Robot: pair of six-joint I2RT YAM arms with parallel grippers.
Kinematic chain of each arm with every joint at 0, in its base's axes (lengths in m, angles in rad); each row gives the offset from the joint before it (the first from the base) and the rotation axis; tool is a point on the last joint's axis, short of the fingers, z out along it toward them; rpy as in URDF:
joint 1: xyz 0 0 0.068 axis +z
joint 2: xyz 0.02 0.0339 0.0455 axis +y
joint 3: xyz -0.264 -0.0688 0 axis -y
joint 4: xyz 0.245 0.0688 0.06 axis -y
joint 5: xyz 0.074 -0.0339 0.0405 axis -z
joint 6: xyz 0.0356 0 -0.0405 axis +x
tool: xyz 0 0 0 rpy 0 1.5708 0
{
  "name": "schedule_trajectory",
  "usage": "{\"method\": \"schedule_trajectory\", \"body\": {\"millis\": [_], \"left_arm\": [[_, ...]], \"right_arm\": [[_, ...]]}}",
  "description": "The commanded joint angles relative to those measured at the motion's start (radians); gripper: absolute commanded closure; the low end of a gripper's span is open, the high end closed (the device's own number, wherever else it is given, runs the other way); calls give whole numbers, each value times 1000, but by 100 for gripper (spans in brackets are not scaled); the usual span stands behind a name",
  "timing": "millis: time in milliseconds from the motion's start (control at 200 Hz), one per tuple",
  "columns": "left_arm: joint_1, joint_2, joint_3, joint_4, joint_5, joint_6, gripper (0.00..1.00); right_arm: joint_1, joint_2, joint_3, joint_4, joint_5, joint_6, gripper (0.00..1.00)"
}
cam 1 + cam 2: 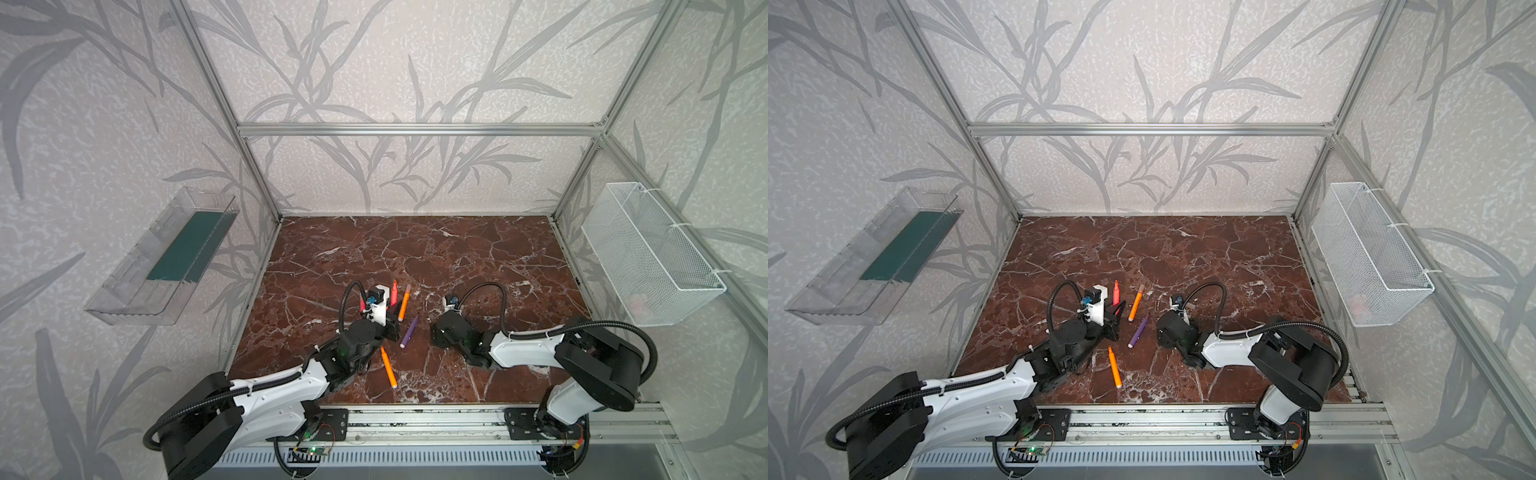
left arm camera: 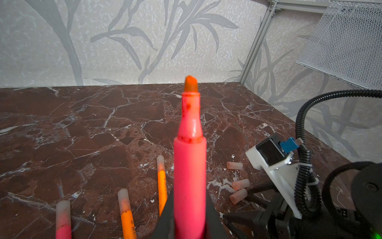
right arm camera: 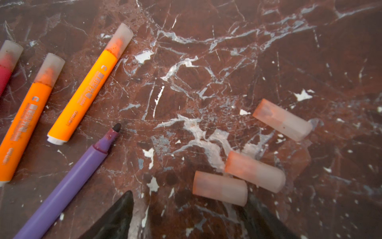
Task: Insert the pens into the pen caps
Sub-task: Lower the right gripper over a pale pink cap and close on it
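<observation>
**L jaws clamp bare pink pen; R jaws wide over loose caps**

L gripper (image 2: 189, 220): jaws clenched on pink pen (image 2: 189, 165). No cap on it, stained tip sticks out past the jaws toward the back wall. In both top views it sits just beyond the purple pen (image 1: 409, 332), L-arm side.

R gripper (image 3: 189, 209): jaws spread wide, nothing gripped, low over tabletop (image 3: 206, 62), across the purple pen from L gripper. Nearest cap (image 3: 220, 188) lies right ahead of the jaws, close by one finger; contact, can't tell. 2nd cap (image 3: 255, 171) and 3rd cap (image 3: 282, 120) lie past it. All 3 are on their sides, R-arm side of purple pen's tip.

Purple pen: uncapped, dark tip, flat on tabletop. Capped orange pen (image 3: 86, 87) lies just beside its tip, away from the caps. 2nd capped orange pen (image 3: 26, 124) is next over, capped pink-red pen (image 3: 6, 66) past that. Third orange pen (image 1: 388, 368), tip looks bare, lies apart from purple pen, front-rail side.
</observation>
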Motion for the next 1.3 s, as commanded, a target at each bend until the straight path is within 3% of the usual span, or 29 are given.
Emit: {"method": "schedule_trajectory", "body": {"millis": [0,355,685,950,1295], "left_arm": [[4,-10,-11,26,0,-5,100],[6,-31,-25,23,0,-1,100],[9,-69,-43,16,-4,3,100],[10,-104,-58,4,0,1,100],[12,-120,-63,-4,-1,5,100]], "right_arm": [[-6,30,35,9,3,-14,19],[-10,95,139,-25,30,-23,19],[-8,166,221,-63,-40,-61,25],[-8,194,272,-179,57,-50,33],[-9,281,400,-254,103,-74,34]]}}
